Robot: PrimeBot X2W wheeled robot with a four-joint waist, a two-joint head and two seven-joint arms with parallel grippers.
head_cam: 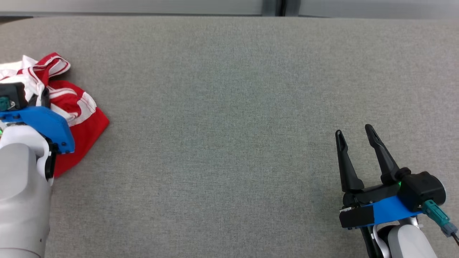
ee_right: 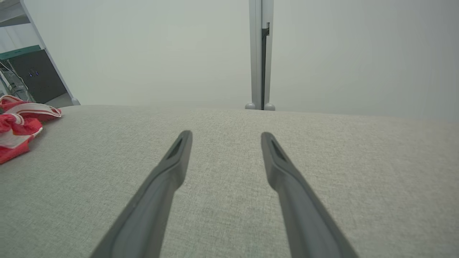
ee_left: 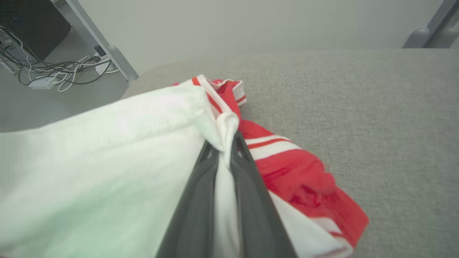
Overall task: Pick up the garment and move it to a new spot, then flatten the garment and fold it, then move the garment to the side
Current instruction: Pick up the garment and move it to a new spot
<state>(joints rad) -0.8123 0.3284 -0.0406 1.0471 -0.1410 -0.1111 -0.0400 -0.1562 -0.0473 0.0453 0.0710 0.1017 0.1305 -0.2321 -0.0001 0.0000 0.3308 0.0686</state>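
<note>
Left fingers point(ee_left: 200, 193) clamped on garment point(ee_left: 107, 161), right fingers point(ee_right: 161, 186) apart, grey cloth surface point(head_cam: 229, 107), pale wall point(ee_right: 161, 53)

table cover point(head_cam: 229, 89): grey woven cloth, matt, slightly coarse. garment point(head_cam: 84, 122): soft knit cloth, matt. right gripper point(head_cam: 354, 129) fingers point(head_cam: 346, 165): dark plastic, smooth, matt.

Free passage across the wide middle of the grey table point(head_cam: 229, 107), between the crumpled garment point(head_cam: 84, 122) at far left and the right gripper point(head_cam: 355, 132) at lower right. Blocked at the left edge by that heap and the left gripper point(ee_left: 224, 142) clamped on it.
</note>
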